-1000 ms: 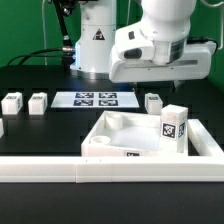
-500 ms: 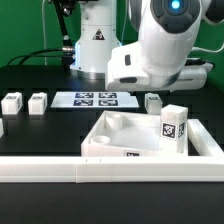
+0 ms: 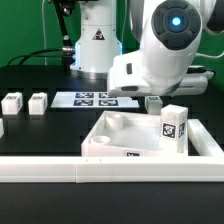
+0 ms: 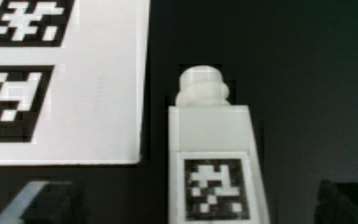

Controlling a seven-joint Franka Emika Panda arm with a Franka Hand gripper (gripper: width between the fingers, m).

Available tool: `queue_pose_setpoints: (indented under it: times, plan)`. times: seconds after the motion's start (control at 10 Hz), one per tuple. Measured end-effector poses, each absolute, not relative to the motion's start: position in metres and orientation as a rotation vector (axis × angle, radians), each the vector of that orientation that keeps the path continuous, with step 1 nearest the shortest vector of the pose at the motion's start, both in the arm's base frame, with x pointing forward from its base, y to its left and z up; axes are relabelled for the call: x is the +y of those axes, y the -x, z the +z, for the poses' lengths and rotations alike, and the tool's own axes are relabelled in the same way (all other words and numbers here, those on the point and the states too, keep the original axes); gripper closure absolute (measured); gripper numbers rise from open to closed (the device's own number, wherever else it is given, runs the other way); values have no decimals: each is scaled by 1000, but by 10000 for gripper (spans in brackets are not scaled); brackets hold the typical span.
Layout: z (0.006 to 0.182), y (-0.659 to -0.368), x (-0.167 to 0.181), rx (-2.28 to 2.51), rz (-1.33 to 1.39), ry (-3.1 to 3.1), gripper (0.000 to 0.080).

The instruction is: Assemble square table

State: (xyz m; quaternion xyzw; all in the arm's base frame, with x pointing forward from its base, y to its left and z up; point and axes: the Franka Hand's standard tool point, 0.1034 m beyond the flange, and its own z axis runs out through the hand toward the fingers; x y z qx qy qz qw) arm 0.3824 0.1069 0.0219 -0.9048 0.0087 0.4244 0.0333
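Beside the marker board [image 4: 126, 100], a white leg [image 4: 211, 135] beneath the spread hand [image 4: 188, 205]

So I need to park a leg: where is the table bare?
Bare table lies between the marker board, the wall and the tabletop. Crowded between board and tabletop, where the fingers hang over a leg.

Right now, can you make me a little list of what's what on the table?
tabletop: behind the white wall
upright leg: standing at the tabletop's corner
loose legs: exterior view's left
fourth leg: lying beside the marker board
jaws: open, one each side of the fourth leg, not touching
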Motion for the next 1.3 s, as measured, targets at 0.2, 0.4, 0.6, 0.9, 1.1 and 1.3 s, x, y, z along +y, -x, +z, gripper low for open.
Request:
queue_pose_setpoints:
  times: [0.2, 0.4, 0.6, 0.9, 1.1, 1.3]
  plan:
    - [19, -385, 107, 15, 1274, 2799, 150]
    - [19, -385, 106, 19, 1274, 2799, 150]
    - [16, -381, 110, 12, 1276, 2798, 150]
    - [10, -376, 110, 12, 1290, 2800, 150]
    - [8, -375, 109, 28, 1290, 2808, 407]
    - [8, -376, 108, 47, 1289, 2813, 512]
